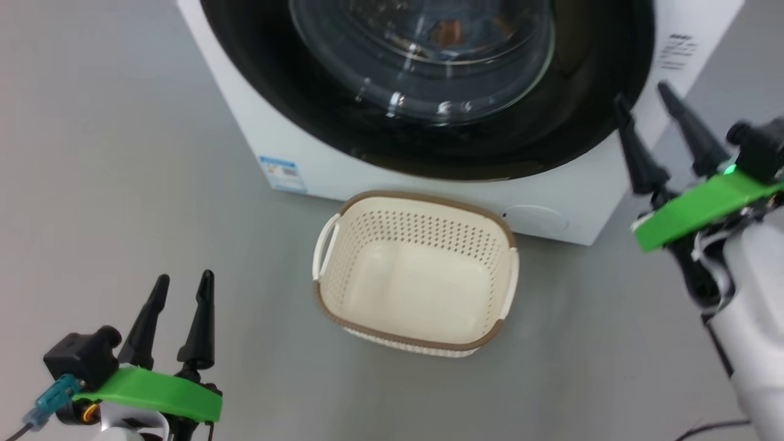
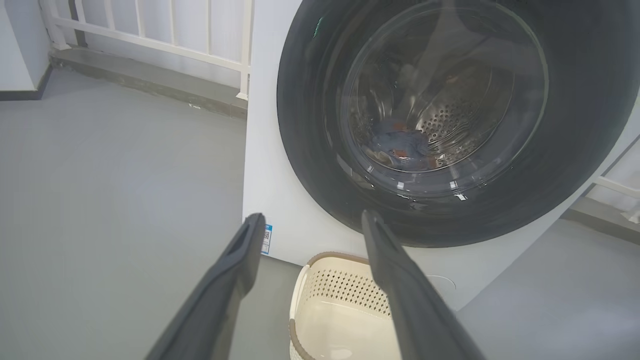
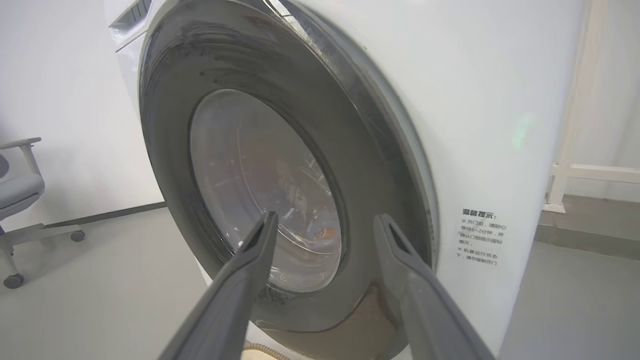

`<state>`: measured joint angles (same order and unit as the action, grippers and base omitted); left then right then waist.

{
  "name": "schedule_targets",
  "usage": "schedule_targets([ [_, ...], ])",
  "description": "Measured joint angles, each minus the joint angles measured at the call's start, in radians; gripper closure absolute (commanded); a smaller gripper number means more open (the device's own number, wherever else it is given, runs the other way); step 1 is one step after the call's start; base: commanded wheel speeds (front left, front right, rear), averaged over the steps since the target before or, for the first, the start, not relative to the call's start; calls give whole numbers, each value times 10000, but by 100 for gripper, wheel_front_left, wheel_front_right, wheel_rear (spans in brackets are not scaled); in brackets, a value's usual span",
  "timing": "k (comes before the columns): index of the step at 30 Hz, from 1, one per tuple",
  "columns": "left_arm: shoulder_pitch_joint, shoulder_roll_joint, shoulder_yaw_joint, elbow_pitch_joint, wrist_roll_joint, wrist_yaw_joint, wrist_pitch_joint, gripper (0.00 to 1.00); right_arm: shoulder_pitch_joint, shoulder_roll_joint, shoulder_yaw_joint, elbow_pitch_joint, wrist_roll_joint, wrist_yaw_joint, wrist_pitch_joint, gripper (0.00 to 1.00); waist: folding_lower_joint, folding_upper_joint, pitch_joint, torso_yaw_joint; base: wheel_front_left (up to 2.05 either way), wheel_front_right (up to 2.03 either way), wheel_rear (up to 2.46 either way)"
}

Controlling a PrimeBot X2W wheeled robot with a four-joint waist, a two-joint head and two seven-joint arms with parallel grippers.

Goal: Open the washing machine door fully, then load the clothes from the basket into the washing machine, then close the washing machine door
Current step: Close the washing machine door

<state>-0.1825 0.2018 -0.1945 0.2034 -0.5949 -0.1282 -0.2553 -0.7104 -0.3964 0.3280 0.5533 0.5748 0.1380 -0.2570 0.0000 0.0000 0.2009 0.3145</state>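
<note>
The white washing machine (image 1: 343, 177) stands ahead with its round black-rimmed door (image 1: 275, 79) lying against its front. Through the glass, blue clothes (image 2: 400, 145) with orange-brown patches lie in the steel drum. The cream basket (image 1: 416, 199) sits on the floor before the machine, with nothing in it. My right gripper (image 1: 643, 95) is open, fingers apart, just off the door's right edge (image 3: 400, 200), touching nothing. My left gripper (image 1: 185, 277) hangs open at the lower left, well short of the basket (image 2: 345, 295), fingers pointing toward the door (image 2: 310, 150).
Grey floor (image 1: 122, 184) spreads to the left of the machine. A white railing (image 2: 150, 40) runs behind the machine's left side. A grey wheeled office chair (image 3: 20, 185) stands by the wall in the right wrist view.
</note>
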Motion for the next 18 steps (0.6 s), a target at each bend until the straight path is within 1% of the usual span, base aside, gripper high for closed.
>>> schedule_targets([
  [6, 314, 52, 31, 86, -8, 0, 0, 0, 1557, 334, -17, -874, -6, 0, 0, 0, 0, 0, -613, -711, 0, 0, 0],
  [7, 412, 63, 48, 90, -8, 0, 0, 0, 1753, 353, -13, -976, -19, 0, 0, 0, 0, 0, -700, -855, 0, 0, 0],
  [8, 504, 96, 92, 96, -6, 0, 0, 0, 2062, 435, -36, -1193, -21, 0, 0, 0, 0, 0, -853, -1146, 0, 0, 0],
  [13, 612, 102, 284, 71, 13, 0, 0, 0, 2686, 662, -337, -1601, 148, 0, 0, 0, 0, 0, -1204, -1877, 0, 0, 0],
  [18, 802, 100, 426, 36, 13, 0, 0, 0, 3448, 819, -328, -1822, 295, 0, 0, 0, 0, 0, -1539, -2528, 0, 0, 0],
])
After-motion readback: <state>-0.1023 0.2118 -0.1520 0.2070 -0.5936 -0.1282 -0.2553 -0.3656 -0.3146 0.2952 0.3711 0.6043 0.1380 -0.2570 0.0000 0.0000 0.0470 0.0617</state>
